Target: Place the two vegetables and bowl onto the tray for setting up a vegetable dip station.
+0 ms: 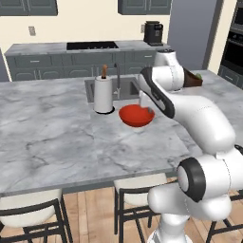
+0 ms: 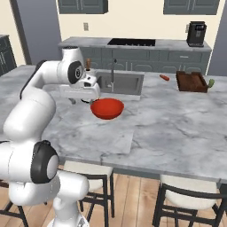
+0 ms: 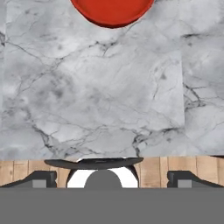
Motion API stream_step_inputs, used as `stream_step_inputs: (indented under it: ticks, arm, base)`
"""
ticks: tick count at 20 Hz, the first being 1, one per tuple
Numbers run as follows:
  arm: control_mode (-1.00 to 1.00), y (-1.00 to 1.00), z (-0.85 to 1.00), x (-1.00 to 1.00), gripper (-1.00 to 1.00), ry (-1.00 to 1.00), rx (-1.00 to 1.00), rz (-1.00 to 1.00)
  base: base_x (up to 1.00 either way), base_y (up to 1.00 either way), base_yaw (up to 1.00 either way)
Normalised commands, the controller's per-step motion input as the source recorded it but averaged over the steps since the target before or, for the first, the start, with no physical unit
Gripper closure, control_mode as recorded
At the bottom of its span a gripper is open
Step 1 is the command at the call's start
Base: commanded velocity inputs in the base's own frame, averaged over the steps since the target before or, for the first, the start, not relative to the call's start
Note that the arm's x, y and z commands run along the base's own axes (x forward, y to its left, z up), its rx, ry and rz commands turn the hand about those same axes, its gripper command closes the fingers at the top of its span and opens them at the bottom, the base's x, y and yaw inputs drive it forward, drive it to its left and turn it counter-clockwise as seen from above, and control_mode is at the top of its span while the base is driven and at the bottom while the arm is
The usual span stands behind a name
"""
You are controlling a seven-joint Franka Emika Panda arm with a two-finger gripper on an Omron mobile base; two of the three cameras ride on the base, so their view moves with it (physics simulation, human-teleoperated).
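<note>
Glossy red bowl [image 2: 107, 108] on marble counter [image 2: 168, 119], shallow, round, tool [image 3: 109, 179] released, w/ nothing held

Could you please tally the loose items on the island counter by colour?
Red: 1, the bowl
Orange-red: 1, the carrot
Green: 1, the cucumber
Dark brown: 1, the tray
White: 1, the paper-towel roll
Total: 5

Your two base cameras sit behind the arm, left and right, angled forward and down across the marble worktop [image 1: 57, 133]; both take in the red bowl [image 1: 136, 116] and the sink [image 2: 119, 82]. Your hand camera looks straight down, close over the worktop's near edge, the bowl at its top.
</note>
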Motion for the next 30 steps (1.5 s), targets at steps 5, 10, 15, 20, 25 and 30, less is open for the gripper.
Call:
stream_step_inputs:
  ticks: [5, 10, 15, 20, 25, 30]
  arm:
    - [-1.00, -0.17, -0.11, 0.36, -1.00, -0.01, 0.02, -0.01]
    - [-1.00, -0.17, -0.19, 0.35, -1.00, 0.00, 0.00, -0.07]
    - [-1.00, -0.16, -0.23, 0.30, -1.00, -0.03, 0.00, -0.09]
    - [-1.00, -0.16, -0.23, 0.35, -1.00, -0.01, 0.00, -0.11]
    - [-1.00, -0.15, -0.24, 0.34, -1.00, 0.00, 0.00, -0.10]
    - [-1.00, -0.15, -0.22, 0.35, -1.00, 0.00, 0.02, -0.07]
  base:
    - [0.00, 0.00, 0.00]
    - [0.00, 0.00, 0.00]
    - [0.00, 0.00, 0.00]
    - [0.00, 0.00, 0.00]
    - [0.00, 0.00, 0.00]
    - [0.00, 0.00, 0.00]
